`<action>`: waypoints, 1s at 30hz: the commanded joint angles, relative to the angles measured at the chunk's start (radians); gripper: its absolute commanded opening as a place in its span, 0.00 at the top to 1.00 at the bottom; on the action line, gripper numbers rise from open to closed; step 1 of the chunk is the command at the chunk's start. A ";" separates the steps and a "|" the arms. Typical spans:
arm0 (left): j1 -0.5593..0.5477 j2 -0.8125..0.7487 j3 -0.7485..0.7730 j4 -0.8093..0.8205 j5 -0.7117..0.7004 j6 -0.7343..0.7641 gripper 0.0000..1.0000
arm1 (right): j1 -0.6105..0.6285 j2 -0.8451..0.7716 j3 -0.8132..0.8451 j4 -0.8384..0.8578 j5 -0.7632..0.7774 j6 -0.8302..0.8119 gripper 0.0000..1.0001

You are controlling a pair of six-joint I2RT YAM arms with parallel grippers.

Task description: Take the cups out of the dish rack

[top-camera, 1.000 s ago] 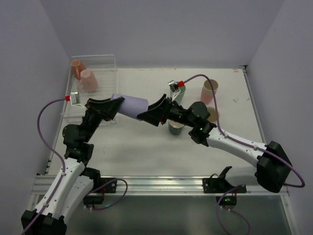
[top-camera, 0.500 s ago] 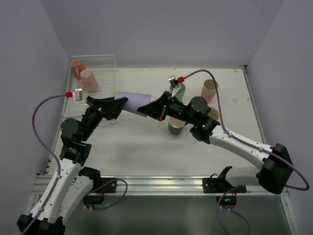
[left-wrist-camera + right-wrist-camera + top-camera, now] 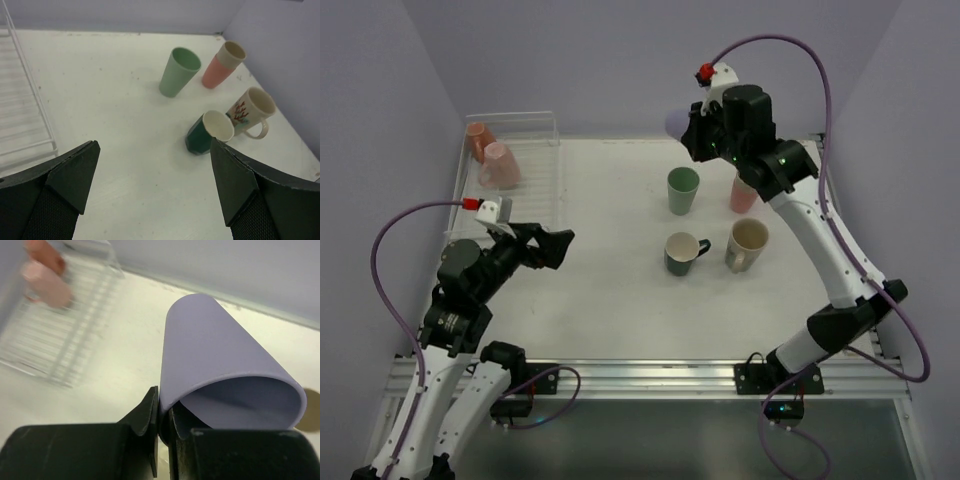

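My right gripper (image 3: 692,128) is raised over the far middle of the table, shut on the rim of a purple cup (image 3: 674,122). In the right wrist view its fingers pinch the wall of the purple cup (image 3: 220,355), one inside and one outside. My left gripper (image 3: 556,246) stands open and holds nothing, high over the table beside the dish rack (image 3: 542,130). Two pink cups (image 3: 496,165) lie in the rack's far left corner. The left wrist view shows the open left gripper (image 3: 152,150) over bare table, with the rack's wire grid (image 3: 20,115) on the left.
Standing on the right half of the table are a green tumbler (image 3: 682,190), a pink tumbler (image 3: 744,192) with a beige one nested in it, a dark green mug (image 3: 682,253) and a cream mug (image 3: 747,245). Walls close in the back and both sides.
The purple cup passed from my left gripper to my right. The left opened and sank a little. The right shut on the rim and lifted the cup up and back.
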 commanded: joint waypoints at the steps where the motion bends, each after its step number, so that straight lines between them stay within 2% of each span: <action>1: -0.002 -0.009 -0.048 -0.089 -0.038 0.088 0.00 | -0.047 0.143 0.149 -0.326 0.102 -0.172 1.00; 5: -0.002 -0.060 -0.122 -0.031 -0.046 0.082 0.00 | -0.080 0.260 0.268 -0.415 0.076 -0.231 1.00; 10: -0.002 -0.064 -0.110 -0.023 -0.040 0.096 0.00 | -0.081 0.405 0.485 -0.550 0.079 -0.276 1.00; 12: -0.003 -0.045 -0.116 -0.022 -0.023 0.094 0.00 | -0.083 0.455 0.515 -0.569 0.064 -0.290 1.00; 30: -0.007 -0.039 -0.117 -0.028 -0.024 0.097 0.00 | -0.058 0.534 0.454 -0.558 -0.002 -0.308 1.00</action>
